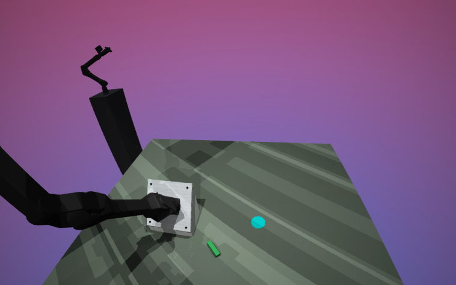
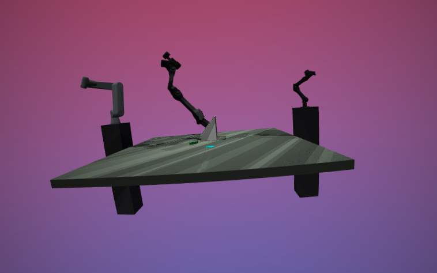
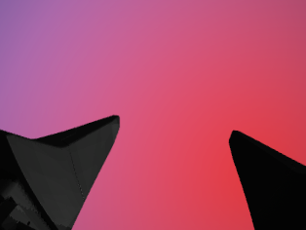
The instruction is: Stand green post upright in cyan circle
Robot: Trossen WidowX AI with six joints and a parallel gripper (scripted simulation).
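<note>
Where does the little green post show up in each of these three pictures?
Top view: the green post lies flat near the bottom centre, below and left of the cyan circle.
Exterior view: the post is a small dark-green sliver left of the circle.
Wrist view: not in it; only the open gripper against the sky.
Shared landmark: the cyan circle.

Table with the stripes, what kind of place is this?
It looks like a robot test bench: a bare grey-green table with a green post lying near a cyan circle, a robot arm on a wedge mount, and other robot arms on black pillars.
</note>
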